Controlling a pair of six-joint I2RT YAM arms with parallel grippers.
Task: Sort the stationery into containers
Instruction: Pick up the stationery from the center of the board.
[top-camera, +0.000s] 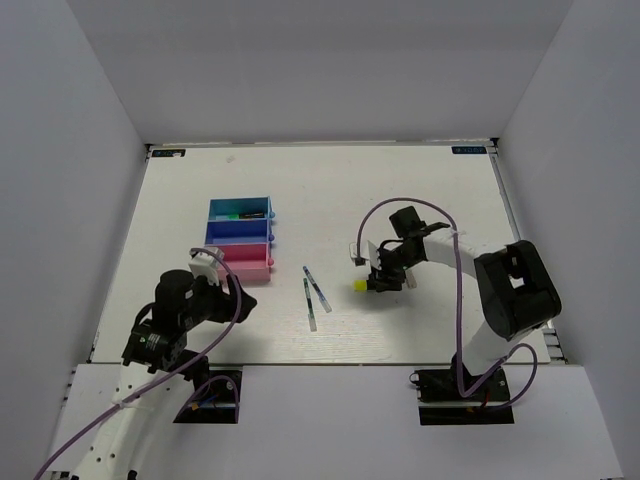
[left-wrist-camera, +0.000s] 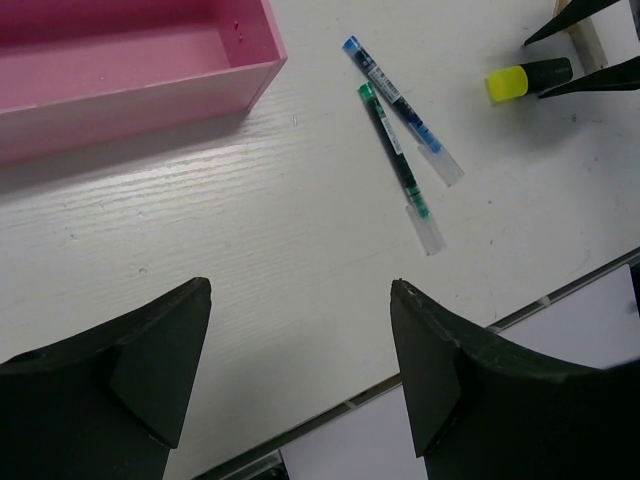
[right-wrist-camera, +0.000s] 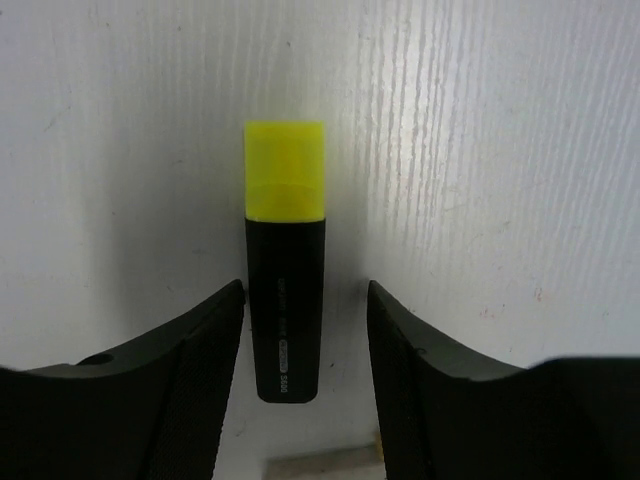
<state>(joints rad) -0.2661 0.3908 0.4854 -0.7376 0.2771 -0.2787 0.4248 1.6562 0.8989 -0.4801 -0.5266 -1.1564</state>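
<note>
Centre the right claw (right-wrist-camera: 305, 292), spread astride the yellow highlighter (right-wrist-camera: 285, 250), on its black barrel before pinching; the left claw (left-wrist-camera: 300, 300) hangs spread, empty.

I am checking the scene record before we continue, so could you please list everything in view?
light blue tray: one, light blue, farthest of the tray row
dark blue tray: one, dark blue, middle of row
pink tray: one, pink, nearest of row
green-ended highlighter: one, black, in the light blue tray
yellow-ended highlighter: one, black, on the table
green pen: one, green, mid-table
blue pen: one, blue, beside the green pen
cream piece: one, cream, behind the yellow-ended highlighter
table: one, white
left end effector: one, black, open, empty
right end effector: one, black, open, astride the yellow-ended highlighter
</note>
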